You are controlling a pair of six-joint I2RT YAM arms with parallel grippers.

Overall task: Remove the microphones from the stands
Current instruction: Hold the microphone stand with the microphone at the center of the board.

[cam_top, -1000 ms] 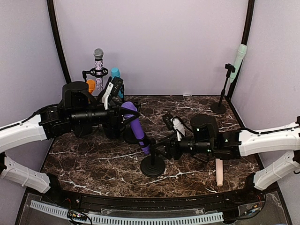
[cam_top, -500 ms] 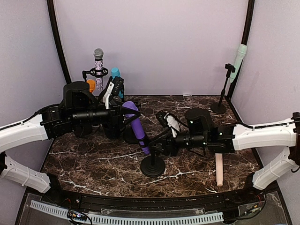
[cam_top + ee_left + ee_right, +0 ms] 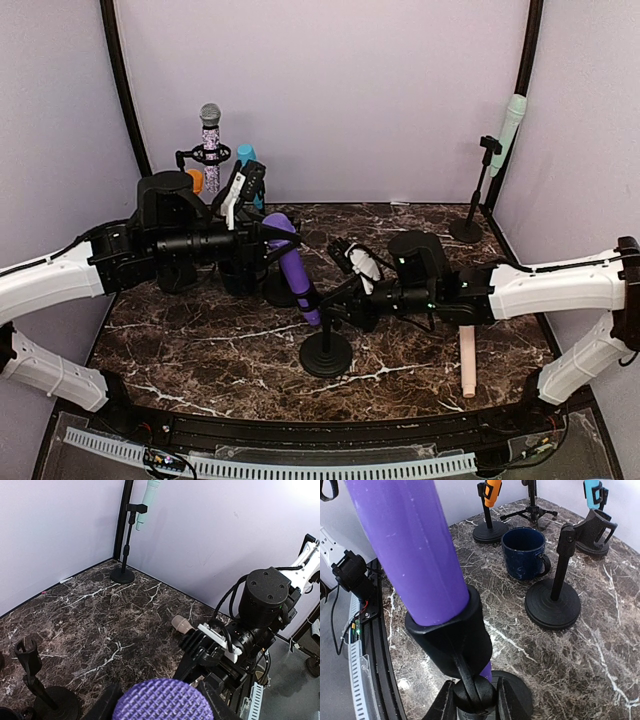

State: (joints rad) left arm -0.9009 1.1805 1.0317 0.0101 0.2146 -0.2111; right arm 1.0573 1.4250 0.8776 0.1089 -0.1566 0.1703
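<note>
My right gripper (image 3: 474, 701) pins the stand (image 3: 326, 355) below its clip (image 3: 451, 635), my left gripper (image 3: 161, 702) grasps the purple microphone (image 3: 405, 545), so I'd draw it straight out along its axis.

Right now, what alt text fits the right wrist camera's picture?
A purple microphone fills the view, seated in a black clip, with the right gripper closed on the stand just below it. Behind, a blue mug and an empty stand rest on a marble table.
</note>
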